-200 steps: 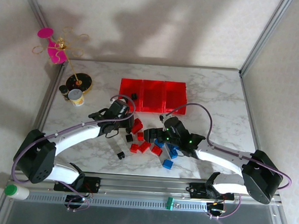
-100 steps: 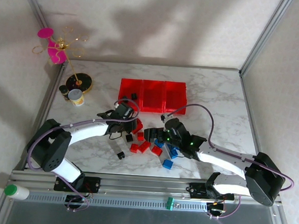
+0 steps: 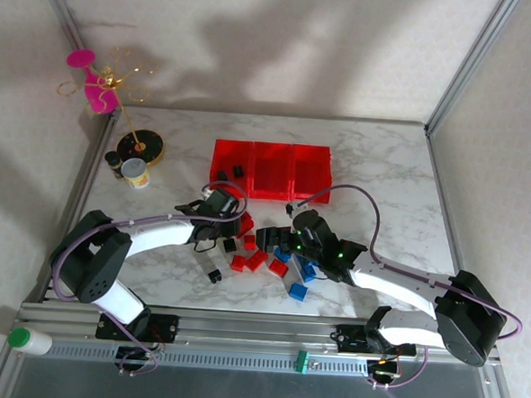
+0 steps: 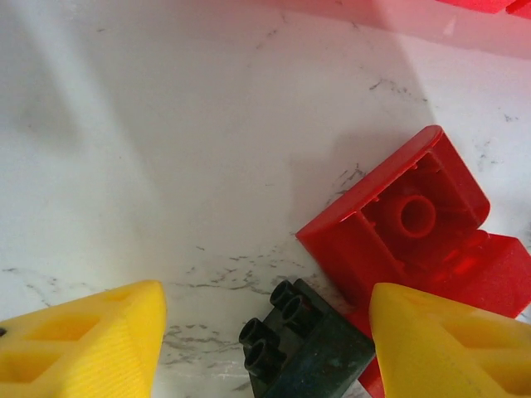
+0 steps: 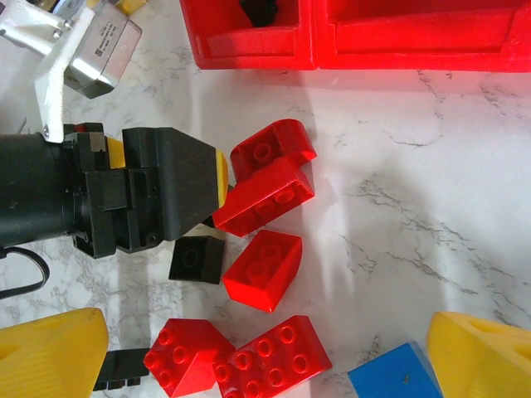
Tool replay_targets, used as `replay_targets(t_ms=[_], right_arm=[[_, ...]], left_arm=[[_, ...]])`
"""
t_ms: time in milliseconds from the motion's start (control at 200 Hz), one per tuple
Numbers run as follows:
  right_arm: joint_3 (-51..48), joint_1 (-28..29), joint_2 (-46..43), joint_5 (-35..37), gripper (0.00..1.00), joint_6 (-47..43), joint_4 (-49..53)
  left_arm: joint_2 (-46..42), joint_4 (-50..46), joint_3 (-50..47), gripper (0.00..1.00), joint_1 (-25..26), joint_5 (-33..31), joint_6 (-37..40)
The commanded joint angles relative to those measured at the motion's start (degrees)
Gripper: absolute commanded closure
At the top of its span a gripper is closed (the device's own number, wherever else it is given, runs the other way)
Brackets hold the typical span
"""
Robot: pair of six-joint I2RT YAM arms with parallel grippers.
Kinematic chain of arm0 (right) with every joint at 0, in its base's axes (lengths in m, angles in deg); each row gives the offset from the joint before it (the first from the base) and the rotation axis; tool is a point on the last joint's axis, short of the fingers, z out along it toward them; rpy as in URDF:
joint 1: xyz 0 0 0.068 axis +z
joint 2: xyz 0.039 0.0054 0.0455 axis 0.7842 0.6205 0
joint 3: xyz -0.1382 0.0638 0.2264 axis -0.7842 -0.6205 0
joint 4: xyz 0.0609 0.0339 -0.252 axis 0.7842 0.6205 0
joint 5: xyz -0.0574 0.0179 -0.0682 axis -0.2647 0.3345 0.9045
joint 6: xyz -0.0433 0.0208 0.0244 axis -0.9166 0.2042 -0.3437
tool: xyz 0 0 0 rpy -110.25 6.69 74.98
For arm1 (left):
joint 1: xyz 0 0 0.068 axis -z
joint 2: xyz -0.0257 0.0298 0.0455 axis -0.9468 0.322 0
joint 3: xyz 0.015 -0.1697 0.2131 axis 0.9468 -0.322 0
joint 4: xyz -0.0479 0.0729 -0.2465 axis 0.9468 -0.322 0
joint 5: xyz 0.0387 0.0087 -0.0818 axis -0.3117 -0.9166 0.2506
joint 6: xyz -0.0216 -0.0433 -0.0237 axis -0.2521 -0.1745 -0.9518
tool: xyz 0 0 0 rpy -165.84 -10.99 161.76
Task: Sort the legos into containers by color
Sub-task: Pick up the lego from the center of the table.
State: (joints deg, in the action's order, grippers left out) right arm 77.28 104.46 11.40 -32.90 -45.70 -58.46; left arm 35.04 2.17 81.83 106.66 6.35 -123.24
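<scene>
Black lego (image 4: 303,352), lower part beyond the left wrist view's edge

No word, number or brand here is clear enough for me to read. The one bit of print I find is a line of small dark lettering on the silver module (image 5: 99,48) clamped in a white bracket (image 5: 48,89), ahead and to the left of my right gripper (image 5: 267,332). It is too small and blurred to make out.

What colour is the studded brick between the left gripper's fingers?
Black brick, clearest in left wrist view.
</scene>
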Motion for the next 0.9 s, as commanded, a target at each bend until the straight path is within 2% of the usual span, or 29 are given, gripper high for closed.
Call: replay_targets(t_ms=[0, 240, 576, 896], right_arm=[[0.04, 0.61, 0.52, 0.92, 0.01, 0.27, -0.56], [0.41, 0.62, 1.23, 0.62, 0.01, 0.2, -0.94], [0.58, 0.57, 2.42, 0.25, 0.01, 0.39, -1.56], [0.54, 0.62, 2.16, 0.48, 0.01, 0.42, -1.14]], left_arm=[[-2.03, -2.58, -2.24, 0.37, 0.24, -2.92, -0.69], [-6.79, -4.47, -5.47, 0.41, 0.24, -3.03, -0.87], [-5.59, -0.78, -5.85, 0.32, 0.95, -0.21, -4.04], [-2.38, 0.82, -6.49, 0.42, 1.47, -2.51, -5.74]])
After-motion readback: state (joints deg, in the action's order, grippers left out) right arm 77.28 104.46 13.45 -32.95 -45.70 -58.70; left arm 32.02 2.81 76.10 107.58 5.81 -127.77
